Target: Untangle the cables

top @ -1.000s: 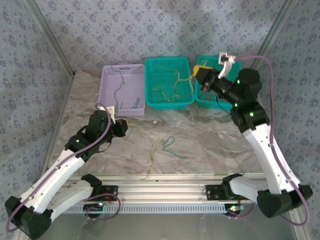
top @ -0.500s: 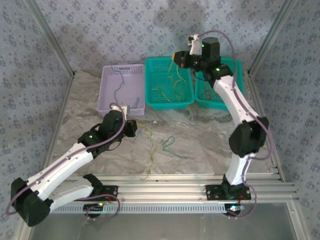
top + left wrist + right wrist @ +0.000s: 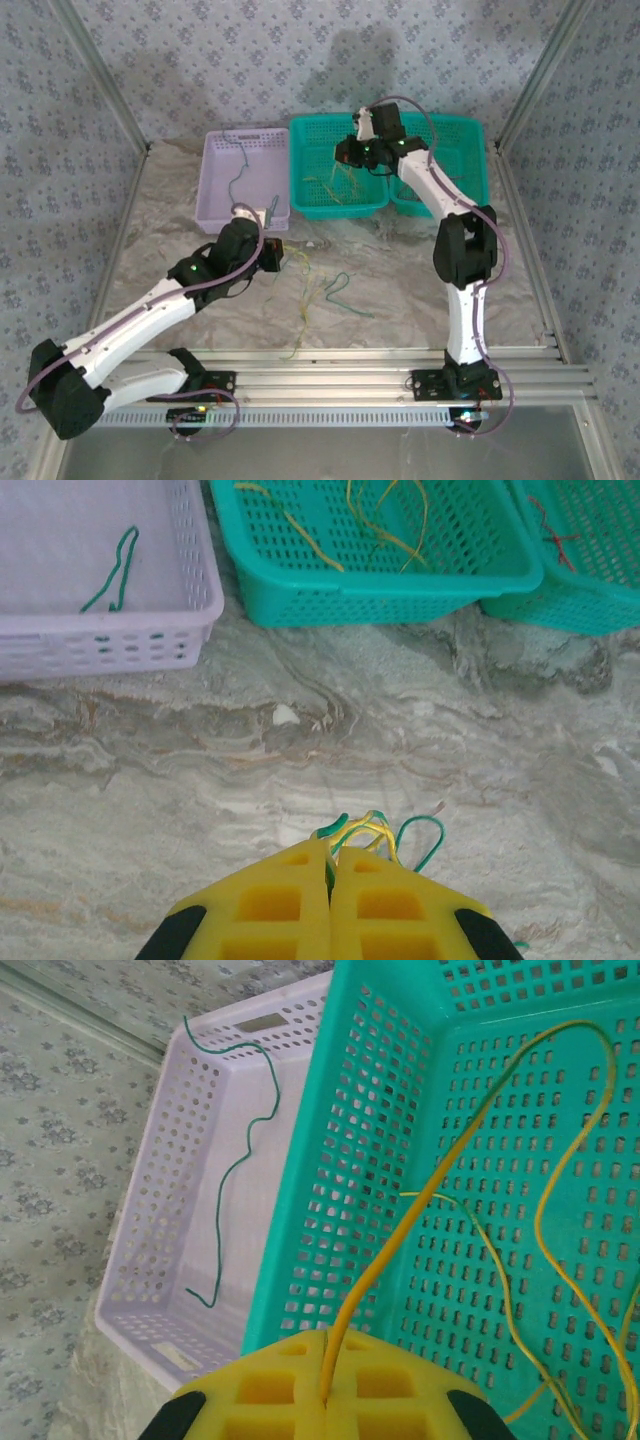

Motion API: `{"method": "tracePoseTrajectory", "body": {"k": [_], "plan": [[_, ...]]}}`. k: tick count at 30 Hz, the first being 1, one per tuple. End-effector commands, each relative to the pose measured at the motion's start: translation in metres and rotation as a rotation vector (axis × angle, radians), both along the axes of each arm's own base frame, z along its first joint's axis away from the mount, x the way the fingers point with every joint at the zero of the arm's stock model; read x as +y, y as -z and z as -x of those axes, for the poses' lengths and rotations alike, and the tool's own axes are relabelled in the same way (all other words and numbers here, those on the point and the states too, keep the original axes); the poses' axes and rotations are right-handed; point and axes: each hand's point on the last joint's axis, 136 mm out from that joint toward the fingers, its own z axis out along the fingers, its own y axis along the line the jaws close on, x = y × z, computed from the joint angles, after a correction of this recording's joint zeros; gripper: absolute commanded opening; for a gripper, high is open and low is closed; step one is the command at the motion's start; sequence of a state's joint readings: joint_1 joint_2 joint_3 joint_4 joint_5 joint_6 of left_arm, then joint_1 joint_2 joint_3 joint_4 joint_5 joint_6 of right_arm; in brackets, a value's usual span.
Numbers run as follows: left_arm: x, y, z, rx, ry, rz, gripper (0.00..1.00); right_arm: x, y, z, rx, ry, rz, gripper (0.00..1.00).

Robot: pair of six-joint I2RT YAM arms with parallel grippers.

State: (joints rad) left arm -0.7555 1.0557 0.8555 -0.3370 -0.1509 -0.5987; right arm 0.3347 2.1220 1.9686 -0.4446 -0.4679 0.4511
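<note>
My left gripper is well above the marble table, shut on a knot of green and yellow cables that loops out past its yellow fingertips. From there the tangle of cables trails across the table toward the near edge. My right gripper hangs over the middle teal basket, shut on one yellow cable that arcs down into the basket. More yellow cables lie in that basket.
A lilac basket at the back left holds a green cable. A second teal basket at the back right holds a red cable. Aluminium frame rails run along the table's sides and near edge.
The right arm has swung left from the right teal basket to over the middle one, carrying the yellow cable. The left gripper has shifted right, toward the tangle.
</note>
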Motion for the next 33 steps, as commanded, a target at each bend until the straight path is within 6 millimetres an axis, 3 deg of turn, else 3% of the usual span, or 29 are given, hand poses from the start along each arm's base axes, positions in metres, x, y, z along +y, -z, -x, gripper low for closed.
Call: {"method": "tracePoseTrajectory", "body": {"k": [1, 4, 7, 13, 19, 26, 29, 31, 33], "plan": [[-0.007, -0.033, -0.010, -0.081, 0.003, 0.029, 0.00, 0.001, 0.007, -0.002, 0.006, 0.001, 0.040, 0.07], [-0.009, -0.038, -0.012, -0.092, 0.005, 0.028, 0.00, 0.001, -0.003, 0.002, -0.015, -0.006, 0.046, 0.26], [-0.010, -0.043, -0.015, -0.106, 0.002, 0.031, 0.00, 0.000, -0.028, 0.008, -0.071, -0.017, 0.028, 0.42], [-0.016, -0.053, -0.023, -0.128, -0.002, 0.044, 0.00, -0.012, -0.095, 0.035, -0.233, -0.037, -0.006, 0.54], [-0.026, -0.074, -0.039, -0.182, -0.004, 0.038, 0.00, -0.030, -0.135, 0.085, -0.349, -0.026, -0.040, 0.59], [-0.049, -0.097, -0.084, -0.266, -0.017, -0.046, 0.00, -0.062, -0.144, 0.150, -0.444, 0.053, -0.043, 0.64], [-0.059, -0.104, -0.110, -0.284, -0.025, -0.068, 0.00, -0.074, -0.141, 0.173, -0.455, 0.072, -0.042, 0.65], [-0.066, -0.106, -0.128, -0.292, -0.023, -0.079, 0.00, -0.083, -0.124, 0.188, -0.430, 0.095, -0.032, 0.66], [-0.073, -0.109, -0.145, -0.302, -0.022, -0.093, 0.00, -0.091, -0.117, 0.201, -0.424, 0.117, -0.028, 0.79]]}}
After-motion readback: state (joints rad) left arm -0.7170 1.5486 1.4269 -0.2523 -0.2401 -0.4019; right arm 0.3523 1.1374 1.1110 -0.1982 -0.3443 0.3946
